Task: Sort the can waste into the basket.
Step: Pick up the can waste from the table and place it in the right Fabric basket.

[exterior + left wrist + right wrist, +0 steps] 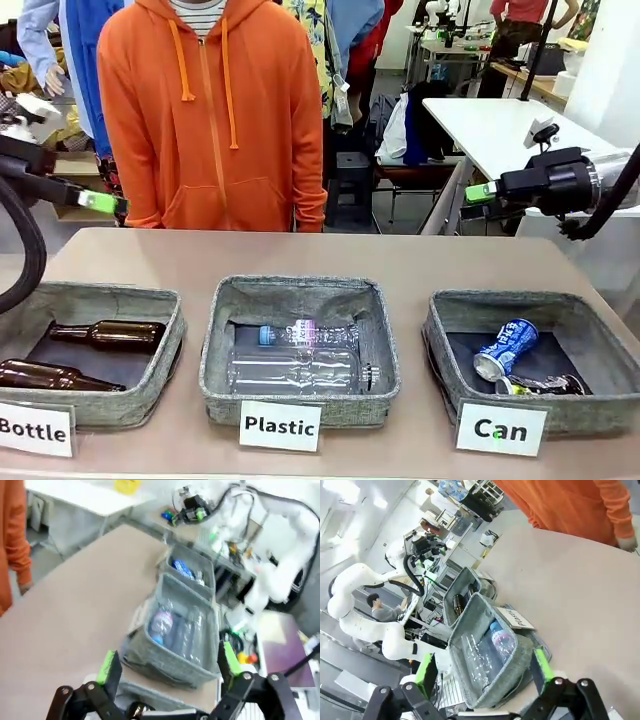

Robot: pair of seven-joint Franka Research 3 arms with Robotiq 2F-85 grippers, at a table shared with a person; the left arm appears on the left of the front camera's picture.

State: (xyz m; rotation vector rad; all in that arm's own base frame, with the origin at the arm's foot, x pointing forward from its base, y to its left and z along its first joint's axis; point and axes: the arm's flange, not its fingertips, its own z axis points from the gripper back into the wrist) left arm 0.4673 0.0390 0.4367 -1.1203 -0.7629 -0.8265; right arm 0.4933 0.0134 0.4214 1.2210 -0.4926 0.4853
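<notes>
The square grey fabric basket [441, 335] with a dark bottom, fronted by a white card reading "Can" [500, 429], holds both items of can waste. The blue metal can with white and red markings [505, 349] lies tilted on its side near the basket's middle. The crushed dark, silvery can [545, 384] lies just beside it, toward the card.

The left gripper [168, 664] and the right gripper [482, 667] each stand with jaws spread wide and hold nothing, raised well apart from the basket.
</notes>
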